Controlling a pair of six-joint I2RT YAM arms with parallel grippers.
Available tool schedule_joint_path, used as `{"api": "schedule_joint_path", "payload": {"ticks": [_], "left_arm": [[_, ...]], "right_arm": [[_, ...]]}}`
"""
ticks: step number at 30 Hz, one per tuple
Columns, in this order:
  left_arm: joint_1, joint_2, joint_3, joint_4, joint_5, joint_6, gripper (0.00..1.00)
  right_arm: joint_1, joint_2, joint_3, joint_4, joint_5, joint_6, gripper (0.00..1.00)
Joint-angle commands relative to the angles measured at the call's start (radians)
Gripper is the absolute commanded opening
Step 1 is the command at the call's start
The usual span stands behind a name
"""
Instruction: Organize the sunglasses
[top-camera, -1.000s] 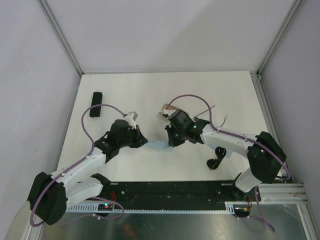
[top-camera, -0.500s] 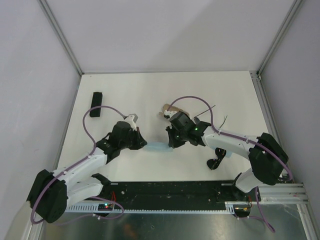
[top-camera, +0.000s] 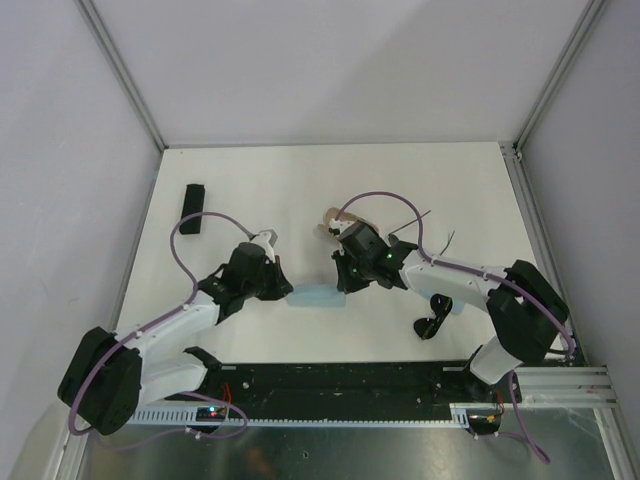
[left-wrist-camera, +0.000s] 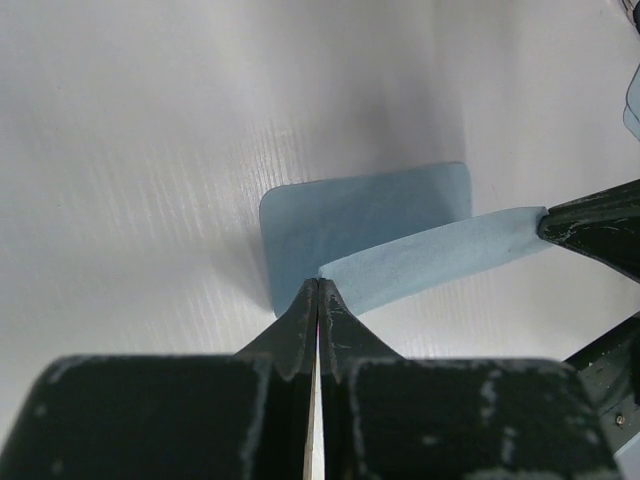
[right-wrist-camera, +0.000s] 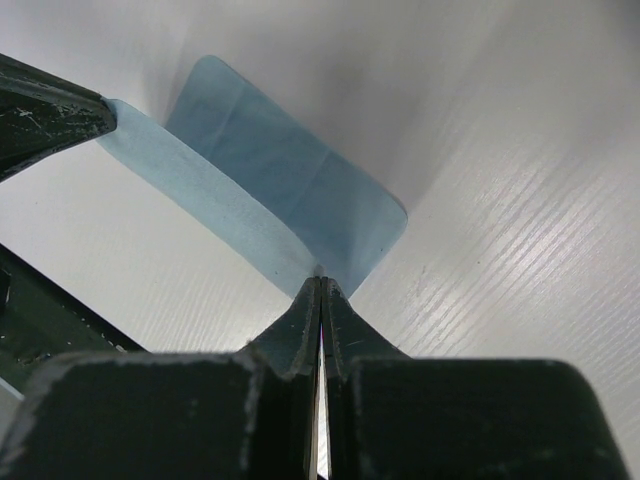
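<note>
Sunglasses (top-camera: 432, 322) are lying aside, right; left gripper (left-wrist-camera: 317, 288) and right gripper (right-wrist-camera: 320, 283) are pinching opposite cloth (left-wrist-camera: 400, 205) corners, likely folding it.

A pale blue rectangular cloth (top-camera: 315, 297) lies on a plain white table (top-camera: 470, 190). Beyond the cloth and to its left is a solid black oblong case (top-camera: 192, 210). Just beyond the cloth, a beige oval case (top-camera: 330, 217) shows a brownish pattern. Right of the cloth, chunky black plastic sunglasses (top-camera: 432, 320) have dark lenses, and the thin wire-frame sunglasses (top-camera: 412, 224) are dark. The left robot arm (top-camera: 165, 335) and right robot arm (top-camera: 455, 280) are white and black, with purple cables.
</note>
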Motion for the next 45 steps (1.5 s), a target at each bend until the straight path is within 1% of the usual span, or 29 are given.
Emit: {"api": "schedule_joint_path", "payload": {"ticks": [1,24,45], "left_arm": [[-0.007,0.011,0.023,0.044,-0.015,0.019,0.0],[-0.008,0.099,0.039,0.119,-0.016,0.035,0.0],[-0.009,0.164,0.042,0.203,-0.043,0.08,0.0]], "right_arm": [[-0.004,0.016,-0.001,0.025,0.022,0.0,0.0],[-0.009,0.076,-0.002,0.052,0.06,-0.006,0.0],[-0.037,0.105,-0.002,0.069,0.054,-0.015,0.0]]}}
